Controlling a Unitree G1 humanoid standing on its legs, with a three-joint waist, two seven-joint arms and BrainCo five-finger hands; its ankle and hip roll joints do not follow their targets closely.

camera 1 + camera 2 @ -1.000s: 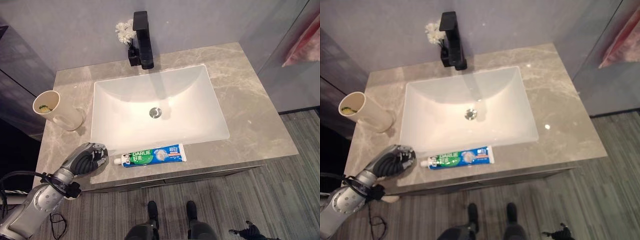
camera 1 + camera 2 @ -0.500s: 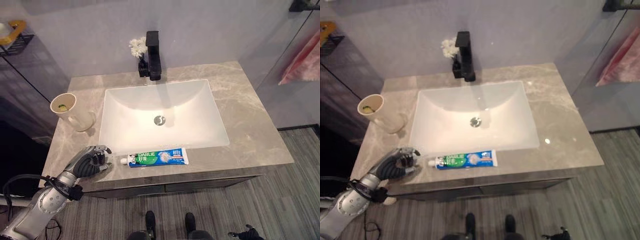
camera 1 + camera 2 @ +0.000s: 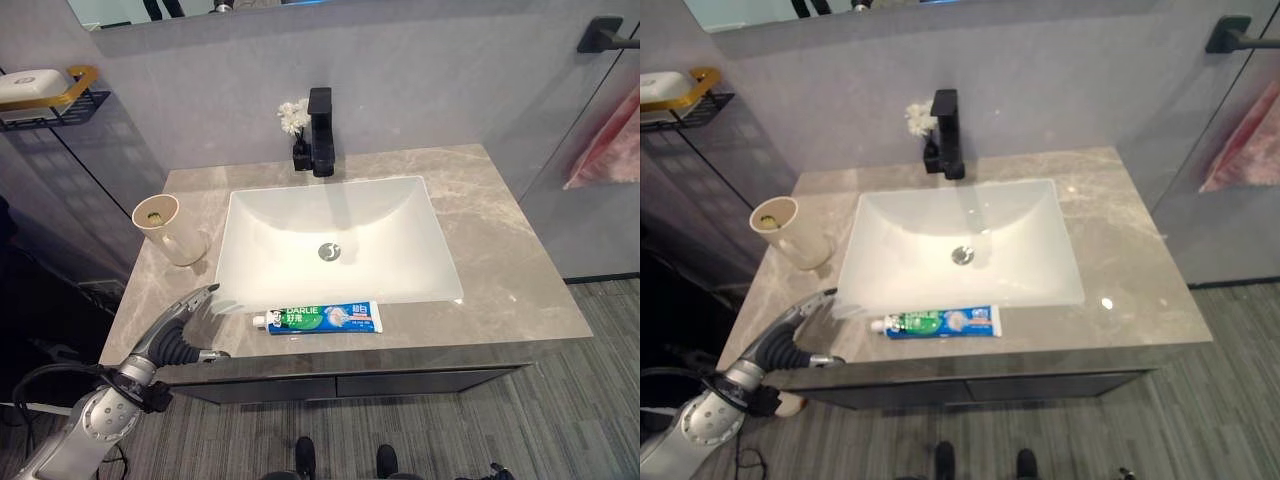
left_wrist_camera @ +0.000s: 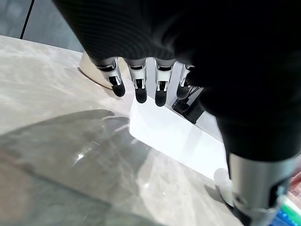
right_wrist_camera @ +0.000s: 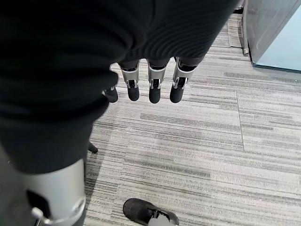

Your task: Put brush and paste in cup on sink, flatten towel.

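Item: paste tube [image 3: 318, 318], flat on tabletop [image 3: 500, 260] at lower centre of the left eye view, along the front rim of the basin [image 3: 340, 245], cap end toward frame left. Cup [image 3: 170, 229] upright at mid-left, just beside the basin's left edge, w/ something green showing inside (prob. the brush; too small to confirm). Left hand [image 3: 183, 322] at lower left, over the tabletop's front-left corner, fingers straight and spread, holding nothing, near the tube's cap but apart from it. Right hand [image 5: 141, 84] hangs over the floor [image 5: 197, 141] in its wrist view, fingers relaxed, empty. Towel [image 3: 608, 140] pink, at right edge under a dark rail, not yet flattened. Risks: tube lies close to the front edge, so a sweeping approach could nudge it off onto the floor; flat tube on smooth stone may slide rather than lift; a clumsy drop-in could tip the cup toward the basin.
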